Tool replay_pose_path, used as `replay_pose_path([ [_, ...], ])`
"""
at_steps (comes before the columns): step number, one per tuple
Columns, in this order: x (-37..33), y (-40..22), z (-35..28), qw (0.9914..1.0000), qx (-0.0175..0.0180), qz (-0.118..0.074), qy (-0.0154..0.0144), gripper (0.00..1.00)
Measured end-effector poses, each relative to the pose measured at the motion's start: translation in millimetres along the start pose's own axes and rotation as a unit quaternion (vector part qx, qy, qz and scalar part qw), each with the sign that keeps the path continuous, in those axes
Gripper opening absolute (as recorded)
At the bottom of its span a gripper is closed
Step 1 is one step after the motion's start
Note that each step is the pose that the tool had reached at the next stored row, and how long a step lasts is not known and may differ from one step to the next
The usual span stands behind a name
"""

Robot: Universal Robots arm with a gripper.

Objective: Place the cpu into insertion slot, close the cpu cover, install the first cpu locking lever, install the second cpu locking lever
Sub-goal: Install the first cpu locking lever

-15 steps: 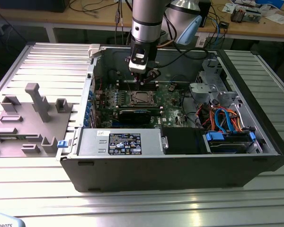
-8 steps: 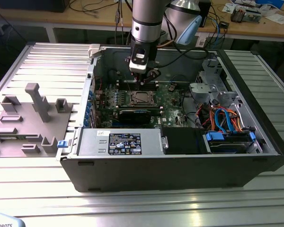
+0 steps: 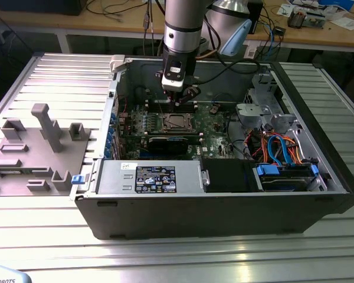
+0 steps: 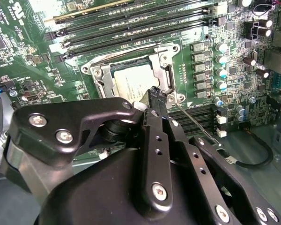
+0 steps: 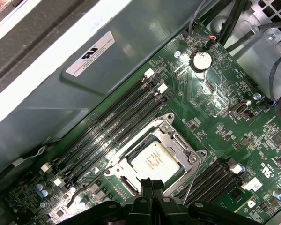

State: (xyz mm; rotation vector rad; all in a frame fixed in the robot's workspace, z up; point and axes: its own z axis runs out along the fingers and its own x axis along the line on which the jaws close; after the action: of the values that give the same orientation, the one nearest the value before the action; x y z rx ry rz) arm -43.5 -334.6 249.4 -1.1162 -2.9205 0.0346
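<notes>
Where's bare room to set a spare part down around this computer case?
Bare ribbed table in front of the computer case and beyond the gray fixture. Crowded inside: gripper at the cpu, cables at the exterior view's right.

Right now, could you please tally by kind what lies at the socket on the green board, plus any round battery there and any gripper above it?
cpu: 1
cpu cover: 1
coin battery: 1
gripper: 1
Total: 4
</notes>
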Motion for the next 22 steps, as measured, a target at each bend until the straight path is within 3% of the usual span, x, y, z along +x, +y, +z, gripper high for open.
replay_pose_path([
  [22,0.0,0.0,0.0,0.99991,0.0001,-0.014,-0.0004,0.11],
])
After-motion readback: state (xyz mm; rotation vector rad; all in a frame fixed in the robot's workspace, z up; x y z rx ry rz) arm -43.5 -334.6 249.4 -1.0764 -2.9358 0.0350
